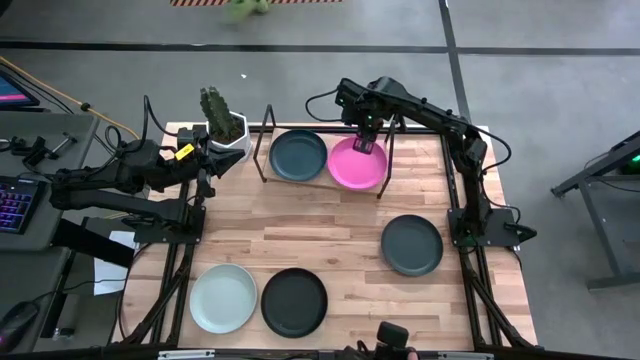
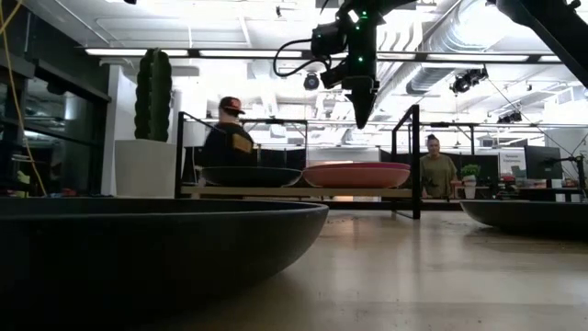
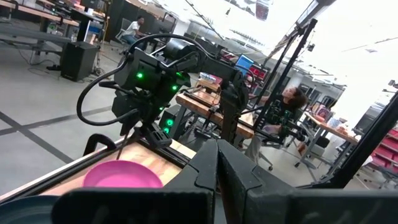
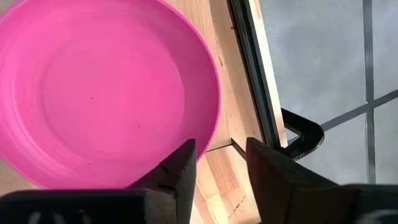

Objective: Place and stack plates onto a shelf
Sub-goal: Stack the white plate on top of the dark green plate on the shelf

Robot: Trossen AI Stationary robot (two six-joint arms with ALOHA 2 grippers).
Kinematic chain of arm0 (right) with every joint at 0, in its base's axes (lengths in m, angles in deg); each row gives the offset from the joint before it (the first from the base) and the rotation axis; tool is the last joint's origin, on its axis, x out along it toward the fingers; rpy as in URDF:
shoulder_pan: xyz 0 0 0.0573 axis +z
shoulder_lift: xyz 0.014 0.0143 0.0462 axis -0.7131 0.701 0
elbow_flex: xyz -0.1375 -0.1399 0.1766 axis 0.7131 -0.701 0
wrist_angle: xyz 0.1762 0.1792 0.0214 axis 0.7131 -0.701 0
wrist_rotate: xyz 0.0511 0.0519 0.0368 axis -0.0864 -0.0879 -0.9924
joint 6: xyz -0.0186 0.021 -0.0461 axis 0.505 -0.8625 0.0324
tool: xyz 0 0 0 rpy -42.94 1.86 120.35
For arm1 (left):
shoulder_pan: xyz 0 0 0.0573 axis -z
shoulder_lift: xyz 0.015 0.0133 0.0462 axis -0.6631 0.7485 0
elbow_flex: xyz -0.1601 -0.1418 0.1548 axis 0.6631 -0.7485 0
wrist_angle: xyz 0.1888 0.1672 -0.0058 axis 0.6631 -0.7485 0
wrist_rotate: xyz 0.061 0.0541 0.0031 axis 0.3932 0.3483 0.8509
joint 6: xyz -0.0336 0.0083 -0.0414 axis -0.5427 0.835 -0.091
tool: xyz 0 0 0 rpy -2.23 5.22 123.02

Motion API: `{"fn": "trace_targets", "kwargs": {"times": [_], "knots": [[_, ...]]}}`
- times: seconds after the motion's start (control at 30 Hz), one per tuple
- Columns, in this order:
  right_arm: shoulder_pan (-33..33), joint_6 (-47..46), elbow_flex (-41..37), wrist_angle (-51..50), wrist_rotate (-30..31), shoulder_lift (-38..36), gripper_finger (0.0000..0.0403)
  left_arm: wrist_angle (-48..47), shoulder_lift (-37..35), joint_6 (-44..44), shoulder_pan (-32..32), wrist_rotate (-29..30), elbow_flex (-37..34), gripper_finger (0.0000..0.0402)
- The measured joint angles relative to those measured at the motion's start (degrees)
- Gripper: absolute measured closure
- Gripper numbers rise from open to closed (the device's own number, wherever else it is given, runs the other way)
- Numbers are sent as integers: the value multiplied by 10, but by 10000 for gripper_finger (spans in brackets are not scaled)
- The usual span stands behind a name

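You have the dark teal plate and magenta plate on the shelf; the right gripper, jaws narrowly apart and empty, hangs above the magenta one, while the dark grey plate, mint-white plate and black plate remain on the table.

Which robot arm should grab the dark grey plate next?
Probably the right one. The dark grey plate lies on the table's right side, next to the right arm's base. The right pincer, open, hovers over the magenta plate on the shelf; the left pincer waits far left.
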Motion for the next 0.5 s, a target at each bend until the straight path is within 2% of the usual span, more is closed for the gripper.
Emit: {"fn": "trace_targets", "kwargs": {"times": [0.13, 0.37, 0.5], "knots": [[0, -14, 0, -4, -14, -3, 277, 0, 0, 0, 0, 0, 0, 401], [6, -65, -2, -1, -180, -73, 277, -2, -1, 0, 0, -1, 0, 401], [38, -92, -48, 46, -241, -161, 277, -2, -1, 0, 0, -7, 0, 401]]}}
